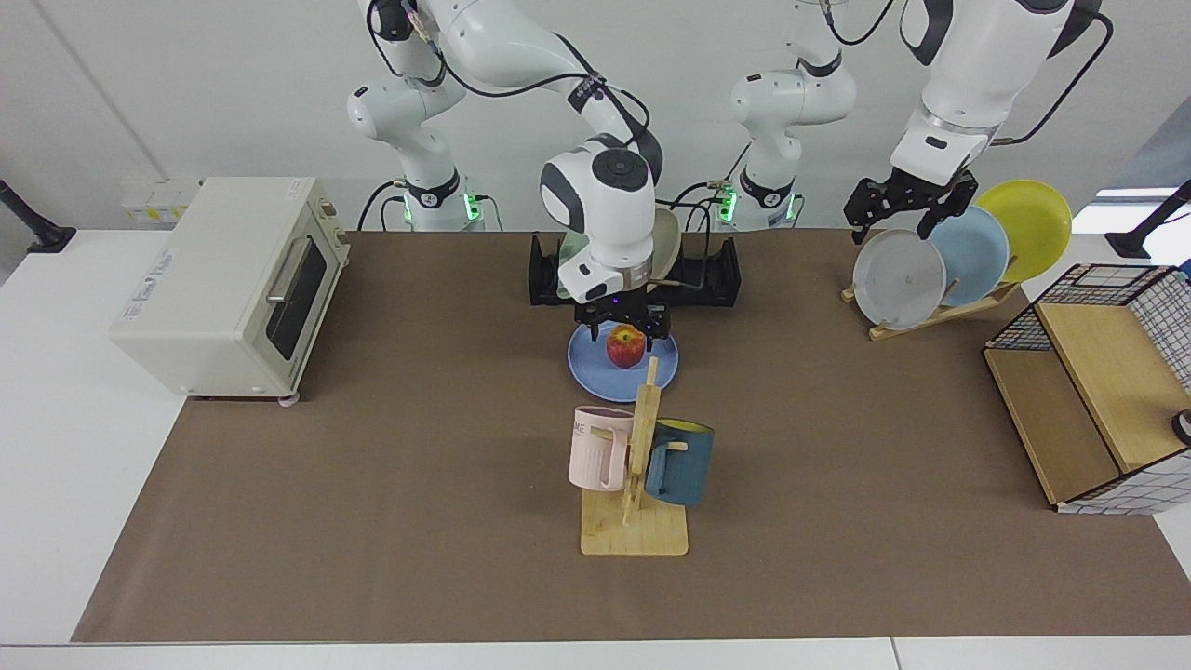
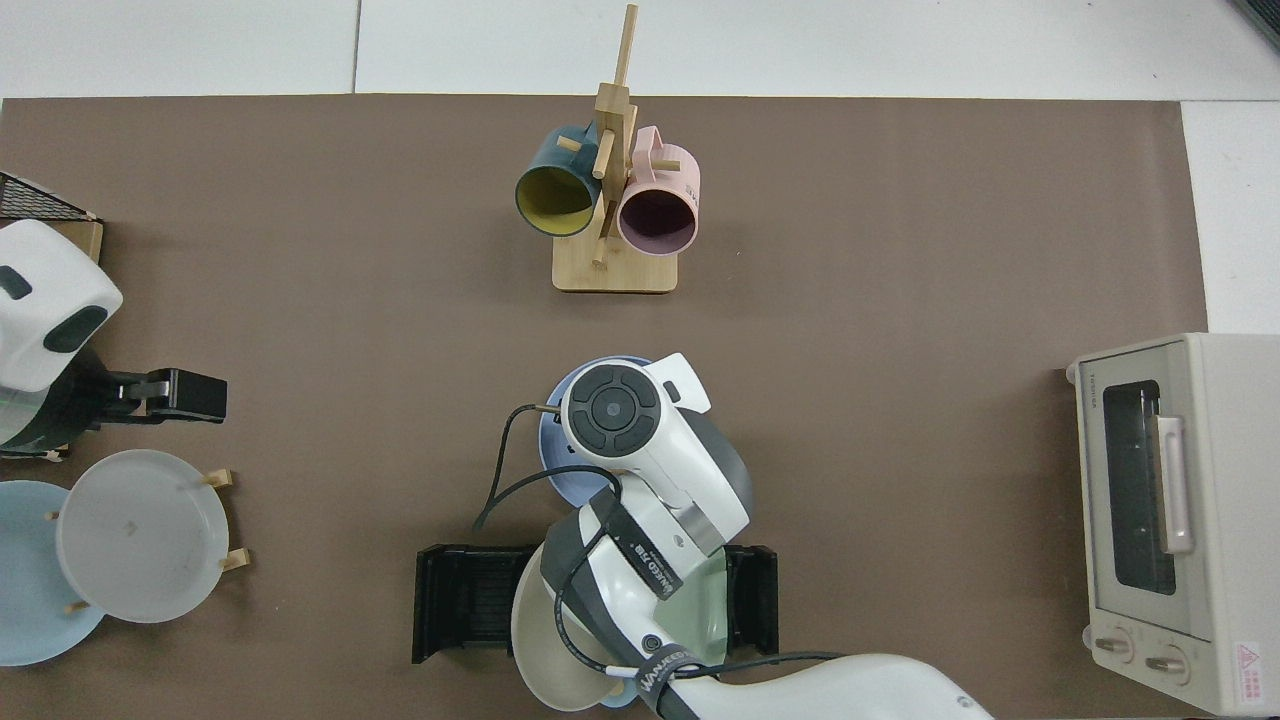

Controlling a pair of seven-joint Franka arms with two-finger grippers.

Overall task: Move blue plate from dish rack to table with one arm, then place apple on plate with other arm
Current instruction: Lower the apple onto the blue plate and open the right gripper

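Lifting right gripper [image 1: 625,323], fingers spread and free, straight up off red apple [image 1: 626,347] resting on blue plate [image 1: 595,374], avoiding any nudge; left gripper [image 1: 910,203] waiting, empty and parted, above wooden plate rack [image 1: 940,312].

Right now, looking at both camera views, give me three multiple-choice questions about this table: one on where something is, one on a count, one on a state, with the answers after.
1. Where is the apple?
A. On the blue plate
B. In the dish rack
C. On the toaster oven

2. How many mugs hang on the wooden mug stand?
A. One
B. Two
C. Four

3. What is the right end effector doing?
A. Clamped on the apple
B. Open just above the apple
C. Gripping a mug

Answers:
1. A, the apple sits on the plate, which lies flat on the mat in front of the rack.
2. B, one pink mug and one dark teal mug.
3. B, its fingers stand apart over the apple, which rests free; the left end effector waits by the wooden plate rack.
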